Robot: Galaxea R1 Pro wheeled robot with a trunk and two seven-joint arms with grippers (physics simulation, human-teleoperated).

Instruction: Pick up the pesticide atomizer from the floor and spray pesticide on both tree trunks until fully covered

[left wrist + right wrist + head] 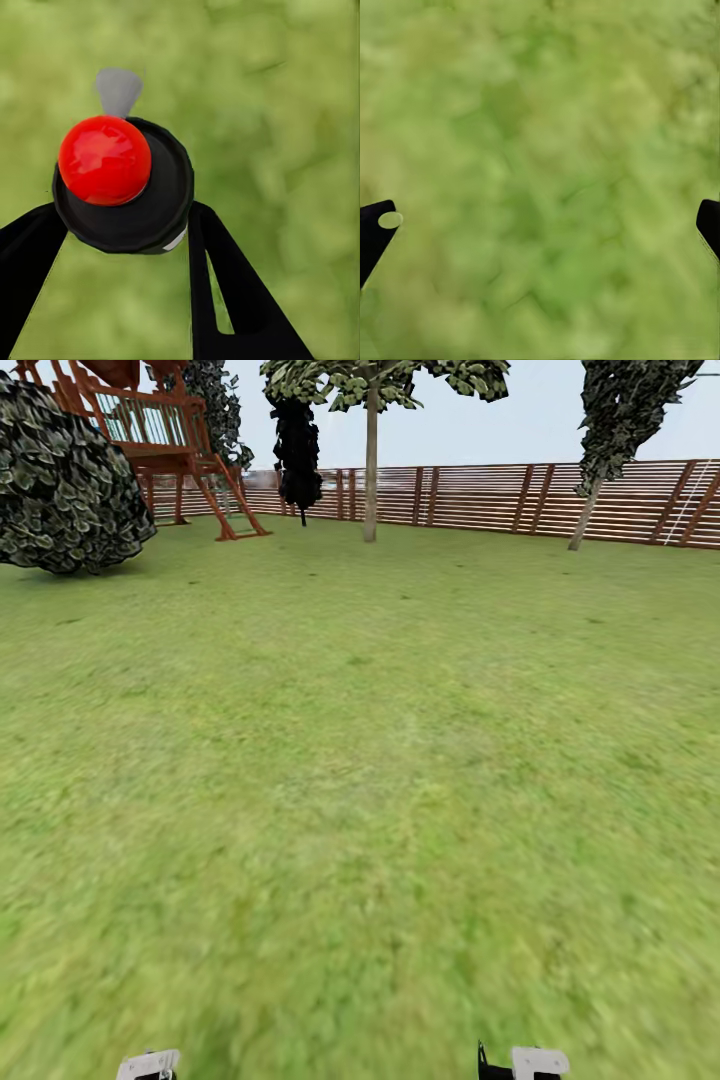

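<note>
The pesticide atomizer (124,187) has a round black body, a glossy red ball on top and a grey nozzle. My left gripper (124,225) is shut on it, one black finger on each side, above blurred grass. My right gripper (544,225) is open with nothing in it, and its fingertips show at the picture's two edges over the lawn. In the head view a tree (371,460) with a straight beige trunk stands far ahead at the centre. A second tree (588,510) with a leaning pale trunk stands at the far right. No white specks show on either trunk.
The floor is a wide green lawn (360,780) reaching to a brown slatted fence (500,495). A big dark bush (60,480) and a red-brown wooden play frame (170,440) stand at the far left. A black-green conifer (297,450) is by the fence. White parts of my arms (148,1065) show at the lower edge.
</note>
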